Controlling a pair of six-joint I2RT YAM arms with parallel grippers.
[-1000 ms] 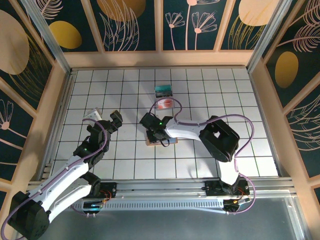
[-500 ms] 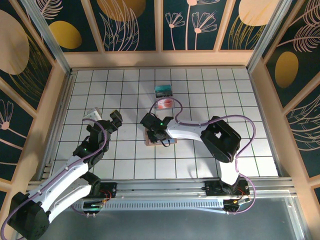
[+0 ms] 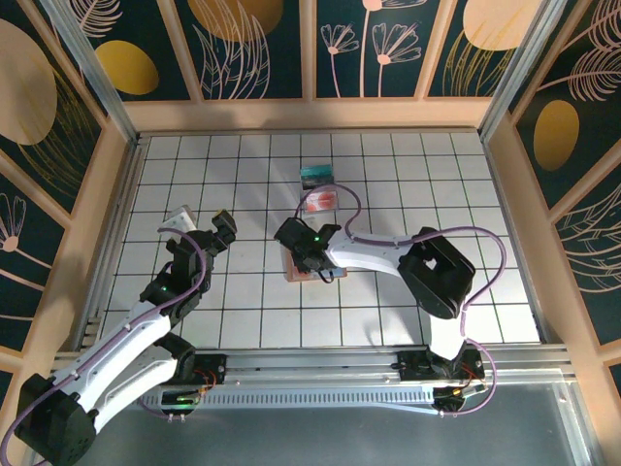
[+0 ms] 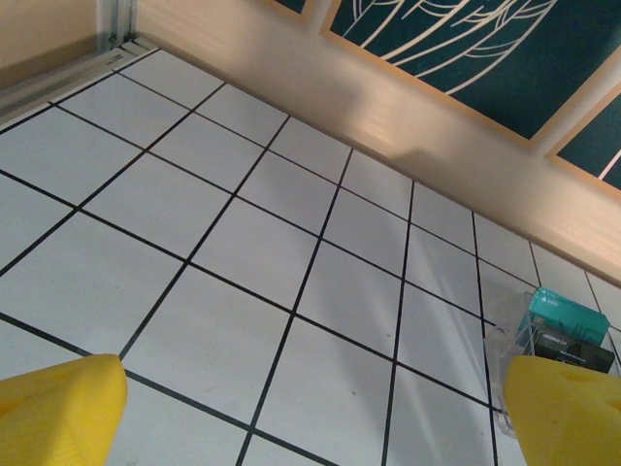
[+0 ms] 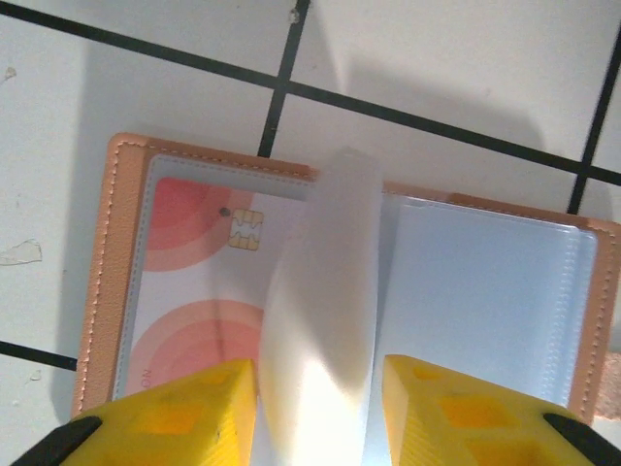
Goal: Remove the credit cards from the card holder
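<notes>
your right end effector (image 5: 318,413) is low over the unfolded card holder (image 5: 100,291) in the middle of the worktop (image 3: 194,165). a clear page (image 5: 320,291) stands between its fingers; you cannot tell if it is squeezed. one pink card (image 5: 194,252) sits inside. at 12 o'clock lie another pink card (image 3: 321,201) and a teal card (image 3: 316,177). your left end effector (image 3: 202,228), at 9 o'clock, is released, holding nothing.

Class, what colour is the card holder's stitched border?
Salmon-tan; the card holder shows best in the right wrist view.
</notes>
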